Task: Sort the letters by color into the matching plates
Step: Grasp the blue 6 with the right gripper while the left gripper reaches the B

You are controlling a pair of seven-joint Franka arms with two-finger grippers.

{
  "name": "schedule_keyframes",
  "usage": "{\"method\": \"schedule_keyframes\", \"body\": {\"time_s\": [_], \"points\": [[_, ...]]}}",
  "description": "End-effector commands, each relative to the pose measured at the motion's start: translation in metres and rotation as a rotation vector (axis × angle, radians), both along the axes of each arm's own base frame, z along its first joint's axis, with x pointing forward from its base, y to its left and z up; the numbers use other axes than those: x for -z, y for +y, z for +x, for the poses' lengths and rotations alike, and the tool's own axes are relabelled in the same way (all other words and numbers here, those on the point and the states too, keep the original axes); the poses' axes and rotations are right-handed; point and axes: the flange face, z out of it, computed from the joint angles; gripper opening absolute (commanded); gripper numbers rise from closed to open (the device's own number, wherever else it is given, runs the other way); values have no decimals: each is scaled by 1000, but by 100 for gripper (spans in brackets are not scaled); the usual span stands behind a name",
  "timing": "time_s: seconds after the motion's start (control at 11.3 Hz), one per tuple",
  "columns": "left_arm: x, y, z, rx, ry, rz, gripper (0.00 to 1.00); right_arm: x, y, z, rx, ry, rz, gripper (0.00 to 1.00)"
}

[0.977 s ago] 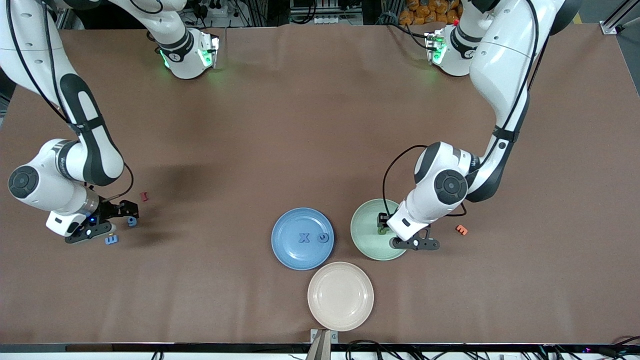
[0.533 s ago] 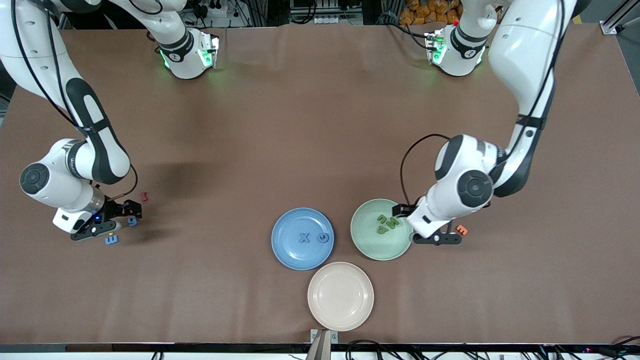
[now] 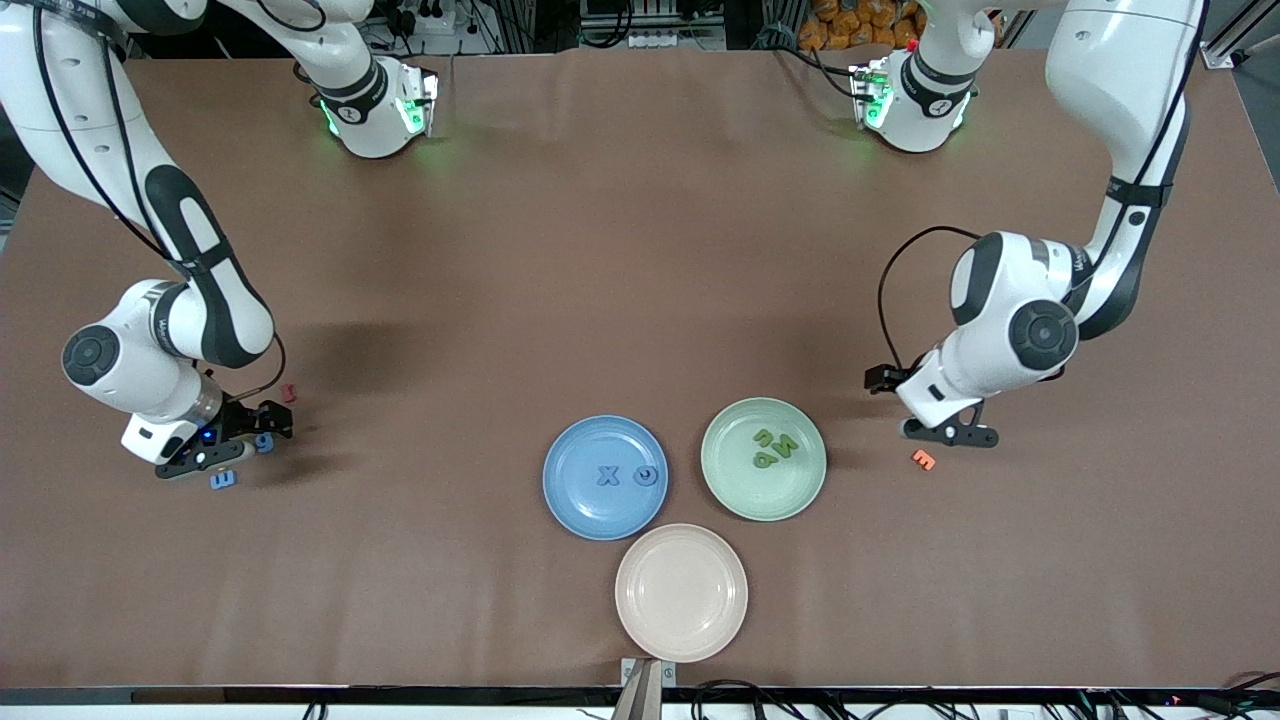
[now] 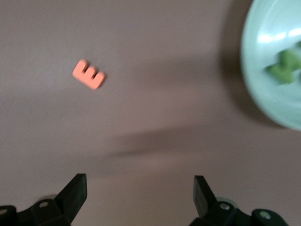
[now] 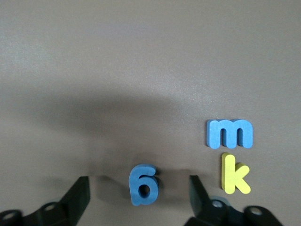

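The blue plate [image 3: 575, 500] holds two blue letters, an X [image 3: 607, 475] and a round one [image 3: 648, 476]. Three green letters [image 3: 775, 446] lie in the green plate [image 3: 740, 490], whose rim [image 4: 263, 94] also shows in the left wrist view. My left gripper [image 3: 922, 407] [image 4: 140, 184] hangs open and empty over bare table beside that plate. My right gripper [image 3: 228, 442] [image 5: 138, 187] is low at the right arm's end, open, its fingers on either side of a blue 6 [image 5: 143, 184] [image 3: 263, 441] without touching it. A blue m [image 5: 229, 133] [image 3: 222, 479] lies close by.
An orange E [image 3: 923, 460] [image 4: 88, 75] lies on the table under the left hand. A yellow k [image 5: 233, 173] lies beside the blue m, and a small red piece [image 3: 289, 393] lies just farther from the camera. A cream plate [image 3: 681, 592] sits nearest the camera.
My left gripper opened over the green plate, left a green letter there, and drew away toward the left arm's end. My right gripper shifted slightly around the blue 6.
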Motion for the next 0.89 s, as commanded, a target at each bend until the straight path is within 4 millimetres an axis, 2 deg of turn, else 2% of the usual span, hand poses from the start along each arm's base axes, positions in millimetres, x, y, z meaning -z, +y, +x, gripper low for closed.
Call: {"method": "schedule_keyframes", "body": {"time_s": [0.0,0.09,0.27,0.44,0.62,0.8], "points": [[23,31,-56,70,-26,20,100,-2,0,-4,-12,-11,0,61],[26,40,-65,120,-24,19,100,-1,-1,-5,-10,-9,0,50],[38,76,-73,224,-40,16,100,-2,-3,-6,-9,-9,0,40],[47,97,-79,344,-67,16,100,-3,-3,-6,-7,-11,0,26],[48,115,-82,463,-69,16,100,-4,-2,-5,-3,-14,1,18],[52,120,-86,532,-75,14,100,-12,1,-1,13,-18,8,16]]}}
